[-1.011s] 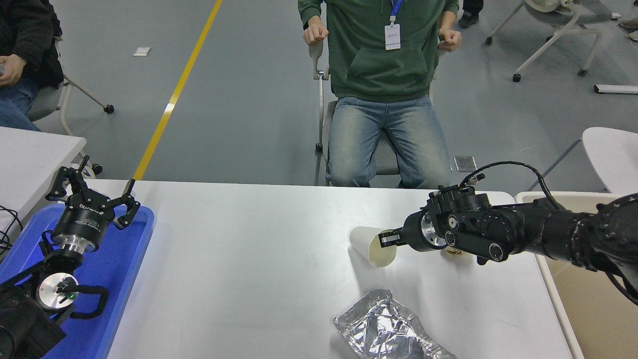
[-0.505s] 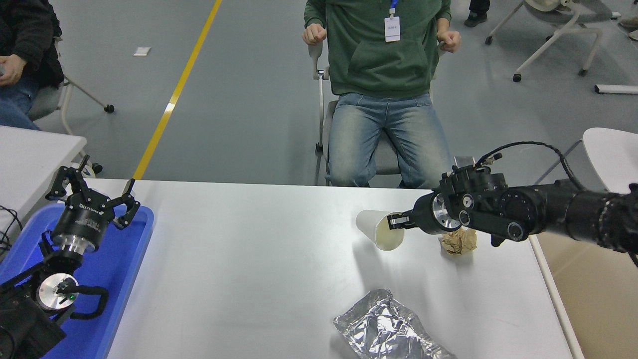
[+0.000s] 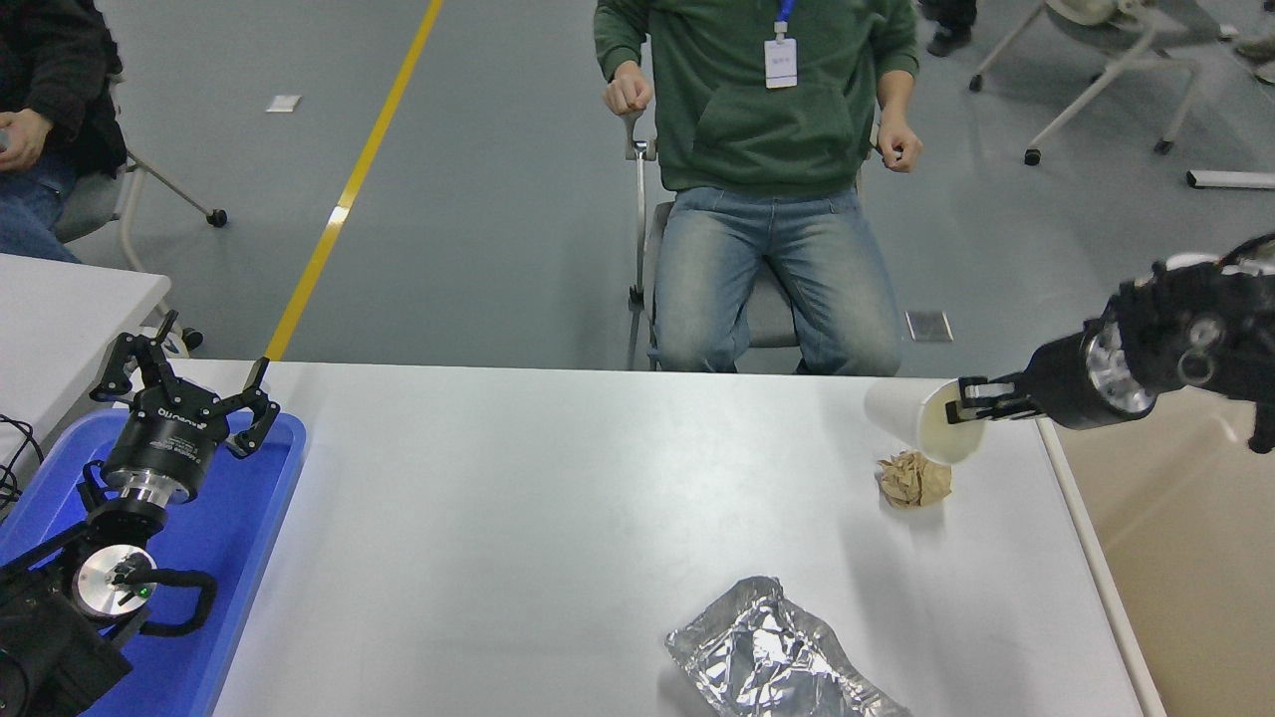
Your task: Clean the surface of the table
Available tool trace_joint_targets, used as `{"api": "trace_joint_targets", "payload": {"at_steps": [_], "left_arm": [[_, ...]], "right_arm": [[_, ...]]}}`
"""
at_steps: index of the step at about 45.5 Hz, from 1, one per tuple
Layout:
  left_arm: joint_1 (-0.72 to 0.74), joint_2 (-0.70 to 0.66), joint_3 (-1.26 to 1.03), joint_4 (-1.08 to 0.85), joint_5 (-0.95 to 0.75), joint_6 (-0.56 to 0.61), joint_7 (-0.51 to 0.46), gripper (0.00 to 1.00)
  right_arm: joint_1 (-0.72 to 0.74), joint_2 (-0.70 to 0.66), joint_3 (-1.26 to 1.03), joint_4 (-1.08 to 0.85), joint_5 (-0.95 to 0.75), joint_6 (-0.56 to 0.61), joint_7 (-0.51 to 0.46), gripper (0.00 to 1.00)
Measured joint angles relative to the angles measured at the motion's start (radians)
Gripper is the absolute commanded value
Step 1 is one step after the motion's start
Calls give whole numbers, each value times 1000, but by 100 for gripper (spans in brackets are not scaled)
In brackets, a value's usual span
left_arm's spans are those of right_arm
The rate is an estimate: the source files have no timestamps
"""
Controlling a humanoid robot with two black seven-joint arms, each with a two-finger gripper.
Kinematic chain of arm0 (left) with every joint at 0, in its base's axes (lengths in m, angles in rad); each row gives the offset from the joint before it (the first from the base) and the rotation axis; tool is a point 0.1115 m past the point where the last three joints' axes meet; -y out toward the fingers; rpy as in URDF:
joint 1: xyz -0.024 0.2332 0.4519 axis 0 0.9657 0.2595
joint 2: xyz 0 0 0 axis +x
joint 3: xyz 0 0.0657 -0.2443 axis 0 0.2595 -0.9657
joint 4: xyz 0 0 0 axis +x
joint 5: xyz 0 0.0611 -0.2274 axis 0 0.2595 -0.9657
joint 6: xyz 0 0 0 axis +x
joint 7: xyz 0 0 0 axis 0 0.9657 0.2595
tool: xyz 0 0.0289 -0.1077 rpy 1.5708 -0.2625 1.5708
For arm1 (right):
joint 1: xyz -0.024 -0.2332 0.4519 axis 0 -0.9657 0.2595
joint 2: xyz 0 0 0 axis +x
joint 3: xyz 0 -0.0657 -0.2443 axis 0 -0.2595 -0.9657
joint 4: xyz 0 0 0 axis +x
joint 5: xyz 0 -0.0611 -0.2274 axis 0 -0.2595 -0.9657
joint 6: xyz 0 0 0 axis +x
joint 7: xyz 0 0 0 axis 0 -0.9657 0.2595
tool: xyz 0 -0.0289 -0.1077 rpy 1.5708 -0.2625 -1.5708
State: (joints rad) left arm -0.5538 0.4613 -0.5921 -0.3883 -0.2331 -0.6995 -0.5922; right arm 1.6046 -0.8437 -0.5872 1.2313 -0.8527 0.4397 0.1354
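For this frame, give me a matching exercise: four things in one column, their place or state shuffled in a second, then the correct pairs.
Things:
1. paper cup
2. crumpled brown paper
3. silver foil bag
4. left gripper

Places or states:
A. open, over the blue tray
B. lying at the table surface's near edge
C. held at its rim by the right gripper
D. on the table just under the cup

Pairs: 1-C, 2-D, 3-B, 4-A
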Motion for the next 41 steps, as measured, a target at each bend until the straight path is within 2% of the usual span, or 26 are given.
{"api": "trace_joint_targets", "payload": {"at_steps": [10,21,30,41], "left_arm": [[0,0,0,0,0,0,0,100],[0,0,0,0,0,0,0,100],[0,0,0,0,0,0,0,100],[0,0,0,0,0,0,0,100]], "right_arm": [[129,-181,-3,51,-19,155,2,0],[190,-264,-3,67,-39,235,2,0],[185,-284,-2,40,-52,249,0,0],[55,-287,8,-150,-34,187,-1,0]]}}
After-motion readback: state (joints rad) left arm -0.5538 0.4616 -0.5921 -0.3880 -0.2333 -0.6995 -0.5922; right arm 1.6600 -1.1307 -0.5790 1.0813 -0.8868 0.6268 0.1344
